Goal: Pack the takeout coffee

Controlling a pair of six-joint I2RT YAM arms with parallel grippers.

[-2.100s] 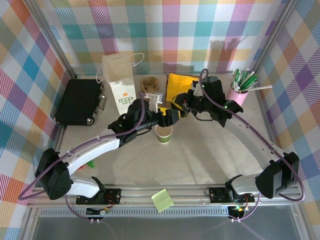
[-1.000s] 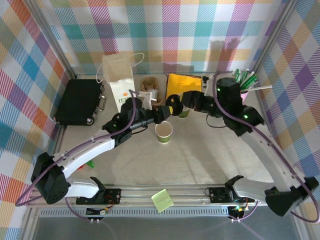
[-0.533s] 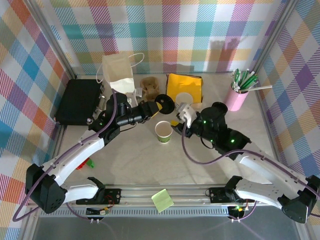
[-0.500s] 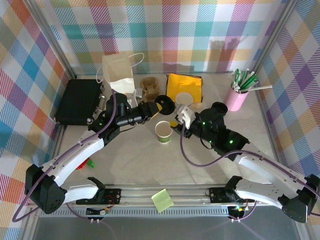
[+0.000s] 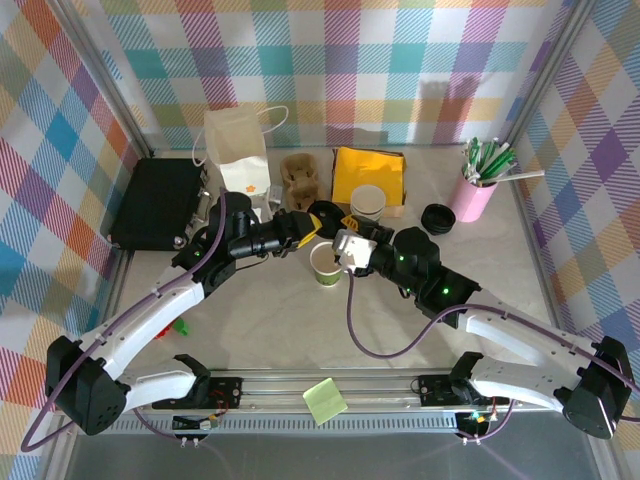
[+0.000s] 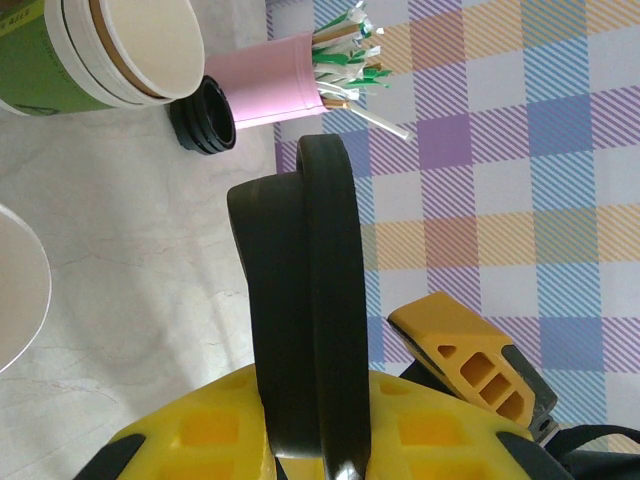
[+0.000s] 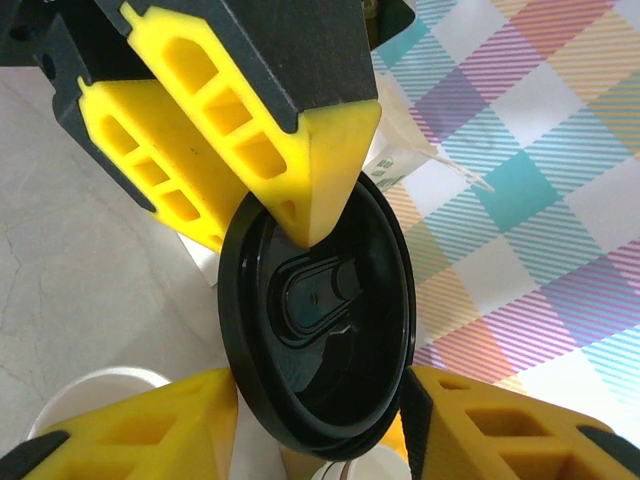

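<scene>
Black and round, the flat lid (image 7: 318,318) stands on edge in the left gripper (image 5: 311,222), whose yellow fingers (image 7: 250,130) are clamped across it; the left wrist view shows it edge-on (image 6: 310,330). The right gripper (image 5: 342,244) has its own fingers (image 7: 128,428) spread wide on either side of the lid's lower rim, and I cannot tell whether they touch it. The takeout coffee (image 5: 326,265) stands upright and uncovered on the pale table (image 5: 400,330), just nearer the arm bases than the two grippers, with its white rim at the edge of the left wrist view (image 6: 15,300). A paper bag (image 5: 240,150) stands at the back left, well apart from the cup, beside a brown cup carrier (image 5: 300,172). A stack of cups (image 5: 368,203) sits near yellow napkins (image 5: 368,168), with spare black lids (image 5: 437,217) and a pink cup of straws (image 5: 475,190) to the right.
</scene>
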